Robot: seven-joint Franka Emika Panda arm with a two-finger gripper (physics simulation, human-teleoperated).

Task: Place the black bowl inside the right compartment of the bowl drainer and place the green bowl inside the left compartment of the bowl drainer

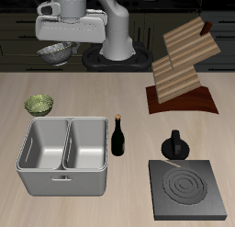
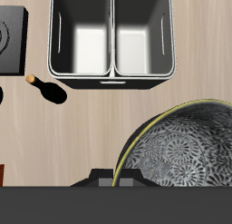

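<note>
High above the table's back part, my gripper is shut on the rim of the black bowl, a grey-silvery bowl that hangs in the air. In the wrist view the black bowl fills the foreground and shows its dark speckled inside. The green bowl rests on the table behind the bowl drainer. Both wells of the bowl drainer are empty. My fingertips show at the bottom edge of the wrist view.
A dark wine bottle stands just beside the drainer. A black stove plate lies near the front edge with a black moka pot behind it. A wooden rack stands farther back.
</note>
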